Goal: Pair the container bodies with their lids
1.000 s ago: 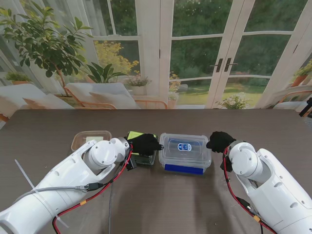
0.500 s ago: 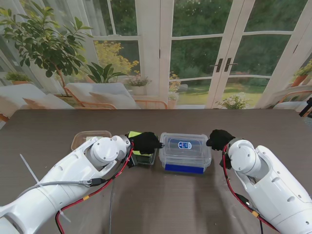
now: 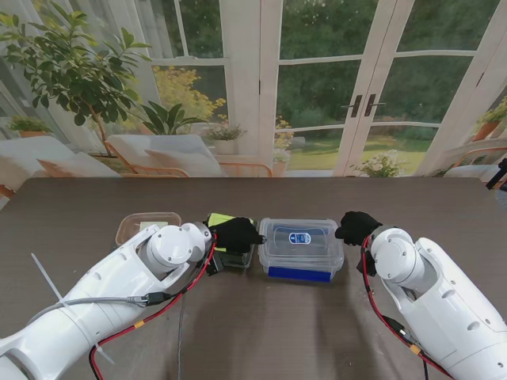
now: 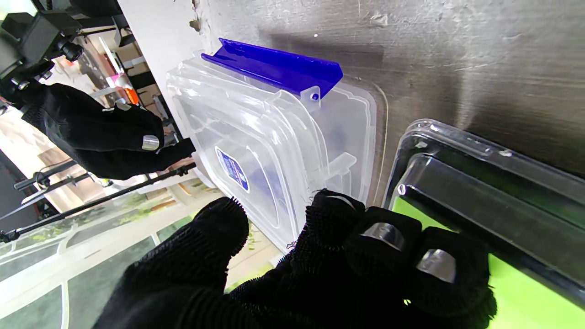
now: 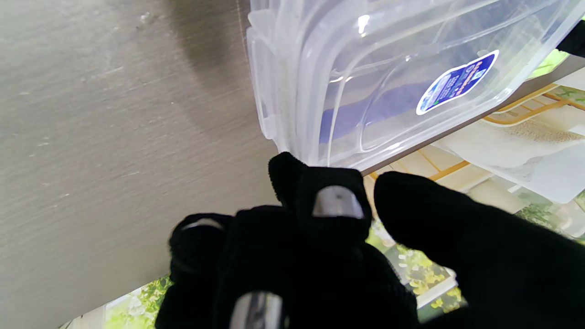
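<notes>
A clear lidded box [image 3: 301, 247] with a blue clip [image 3: 299, 274] on its near side stands mid-table; it also shows in the wrist views, box [image 4: 256, 137] and box [image 5: 365, 82]. My left hand [image 3: 236, 234], black-gloved with fingers curled, sits at the box's left end, above a dark container with a green lid [image 3: 220, 221]. Its fingertips [image 4: 338, 214] reach the box lid's edge, thumb apart. My right hand [image 3: 358, 228] is curled at the box's right end, fingertips [image 5: 336, 192] just touching the rim. Neither hand holds anything.
An open clear tub with a brownish rim [image 3: 146, 226] stands left of the green-lidded container [image 4: 502, 192]. The dark wooden table [image 3: 261, 332] stretches toward me. Glass doors and plants lie beyond its far edge.
Almost nothing. Both hands stay at the ends of the clear box; the left hand shifts only slightly.
</notes>
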Controlling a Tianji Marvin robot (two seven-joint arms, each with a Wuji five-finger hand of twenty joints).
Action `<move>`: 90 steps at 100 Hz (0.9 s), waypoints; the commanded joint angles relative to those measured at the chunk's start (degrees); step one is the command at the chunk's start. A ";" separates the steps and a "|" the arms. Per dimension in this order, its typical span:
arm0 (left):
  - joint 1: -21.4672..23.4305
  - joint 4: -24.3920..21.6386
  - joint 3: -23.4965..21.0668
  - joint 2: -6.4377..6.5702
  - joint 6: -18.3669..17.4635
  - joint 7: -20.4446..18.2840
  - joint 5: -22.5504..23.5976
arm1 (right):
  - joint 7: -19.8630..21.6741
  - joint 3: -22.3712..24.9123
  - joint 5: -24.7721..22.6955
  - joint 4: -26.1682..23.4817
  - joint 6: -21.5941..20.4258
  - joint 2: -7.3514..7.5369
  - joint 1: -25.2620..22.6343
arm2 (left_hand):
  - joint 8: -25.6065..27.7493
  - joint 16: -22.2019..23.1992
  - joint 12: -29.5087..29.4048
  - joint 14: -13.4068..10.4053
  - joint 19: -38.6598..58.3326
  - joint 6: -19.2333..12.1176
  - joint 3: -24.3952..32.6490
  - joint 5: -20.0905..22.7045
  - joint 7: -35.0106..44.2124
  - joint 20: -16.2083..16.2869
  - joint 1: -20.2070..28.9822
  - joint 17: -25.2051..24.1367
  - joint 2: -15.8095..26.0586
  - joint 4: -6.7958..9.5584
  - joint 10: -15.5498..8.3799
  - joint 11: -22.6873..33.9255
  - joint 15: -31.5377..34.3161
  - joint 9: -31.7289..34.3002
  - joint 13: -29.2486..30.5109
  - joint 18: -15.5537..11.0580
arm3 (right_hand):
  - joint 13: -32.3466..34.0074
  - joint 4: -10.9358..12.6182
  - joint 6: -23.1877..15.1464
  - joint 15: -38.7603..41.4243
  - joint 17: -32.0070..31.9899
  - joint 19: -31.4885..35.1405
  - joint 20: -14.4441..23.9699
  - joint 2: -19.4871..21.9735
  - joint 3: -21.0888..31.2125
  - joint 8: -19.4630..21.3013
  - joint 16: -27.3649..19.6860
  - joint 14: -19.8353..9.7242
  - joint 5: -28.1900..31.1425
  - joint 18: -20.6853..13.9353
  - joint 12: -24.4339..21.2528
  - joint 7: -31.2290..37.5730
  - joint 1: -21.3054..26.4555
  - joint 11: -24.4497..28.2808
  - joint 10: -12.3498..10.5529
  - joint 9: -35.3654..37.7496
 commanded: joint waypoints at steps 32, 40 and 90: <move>-0.40 -0.03 0.18 -1.10 -0.74 -0.45 -0.05 | 0.07 -0.77 0.24 -0.22 0.11 -0.96 -0.52 | -0.68 1.14 0.14 3.70 0.23 -9.44 -4.32 1.21 -0.95 1.98 0.27 -1.32 2.45 0.47 0.68 0.80 0.44 -0.77 -1.44 -1.72 | -0.12 0.02 -20.56 4.05 38.82 12.84 -0.29 0.52 5.69 -0.49 -0.29 -6.90 -2.22 0.69 -0.20 -1.46 -0.17 0.63 1.30 2.43; -0.68 0.29 0.29 -1.27 -1.04 -0.23 -0.13 | 0.12 -0.80 0.25 -0.15 0.36 -0.96 -0.41 | -0.66 1.12 0.12 3.66 0.23 -9.51 -4.30 1.28 -0.92 1.98 0.14 -1.32 2.48 0.43 0.67 0.85 0.46 -0.76 -1.40 -1.72 | -0.12 0.00 -20.56 4.04 38.82 12.84 -0.29 0.57 5.65 -0.44 -0.30 -6.93 -2.26 0.69 -0.20 -1.40 -0.17 0.63 1.30 2.43; -2.44 2.32 1.80 -2.12 -1.86 -0.03 -0.65 | -0.62 -0.20 -0.24 -0.65 1.47 -1.06 -1.10 | -0.78 1.16 -0.06 3.44 0.00 -10.77 -4.42 0.31 -1.28 2.05 -0.18 -1.95 2.60 0.39 0.82 0.32 0.26 -1.97 -2.14 -2.26 | -0.12 0.02 -19.96 4.06 38.77 12.84 -0.55 0.42 5.77 -0.06 -0.30 -6.97 -2.50 0.83 -0.18 -0.88 -0.12 0.60 1.26 2.43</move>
